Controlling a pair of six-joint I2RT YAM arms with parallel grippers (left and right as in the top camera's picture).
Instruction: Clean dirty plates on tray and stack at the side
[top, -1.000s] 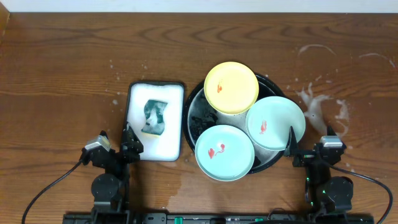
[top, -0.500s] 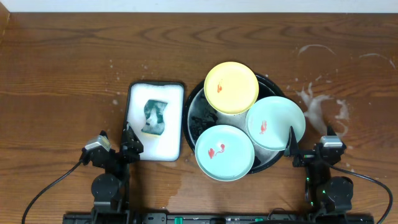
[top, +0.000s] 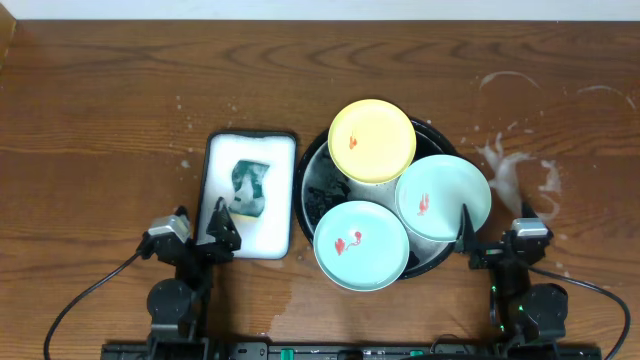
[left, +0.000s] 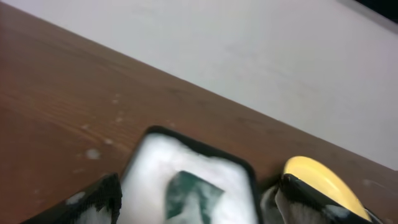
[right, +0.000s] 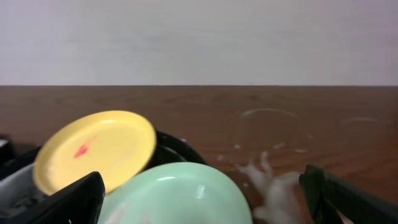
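Observation:
Three plates lie on the round black tray (top: 312, 180): a yellow plate (top: 372, 140) at the back, a mint-green plate (top: 443, 197) at the right and a second mint-green plate (top: 361, 245) at the front. Each bears red smears. My left gripper (top: 219, 222) is open over the near edge of the white tray (top: 250, 195). My right gripper (top: 490, 235) is open just right of the black tray. The right wrist view shows the yellow plate (right: 93, 152) and a mint-green plate (right: 177, 196) between the open fingers. The soap-marked side of the table (top: 520, 170) lies at the right.
A white rectangular tray with a black rim holds foam and a green sponge (top: 248, 187), left of the black tray. The left wrist view shows it (left: 186, 180) between the fingers, with the sponge (left: 193, 196) and the yellow plate (left: 317, 180). Wall beyond the far table edge.
My left gripper has shifted slightly right, turning toward the white tray. The right arm and the plates have not moved.

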